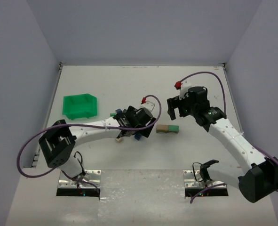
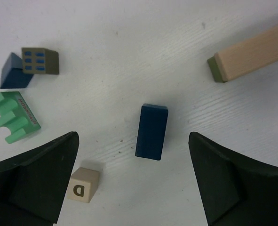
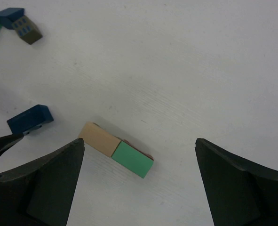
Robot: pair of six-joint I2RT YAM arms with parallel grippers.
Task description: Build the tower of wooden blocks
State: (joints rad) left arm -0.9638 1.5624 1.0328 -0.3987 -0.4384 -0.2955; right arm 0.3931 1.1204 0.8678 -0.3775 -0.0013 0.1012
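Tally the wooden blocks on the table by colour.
Blue: 2, the blue bar and the blue block.
Green: 2, the arched green block and the green square.
Tan: 2, the tan bar and the D cube.
Olive: 2, the windowed block and the block under the tan bar.
Total: 8; the block under the tan bar is partly hidden.

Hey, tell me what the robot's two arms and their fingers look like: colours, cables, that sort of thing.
The left arm and the right arm both have white links with chunky black joint housings. A purple cable loops along each arm and ends at a small red plug near the wrist. The fingers are matte black, broad and wedge-shaped. No markings are legible on them.
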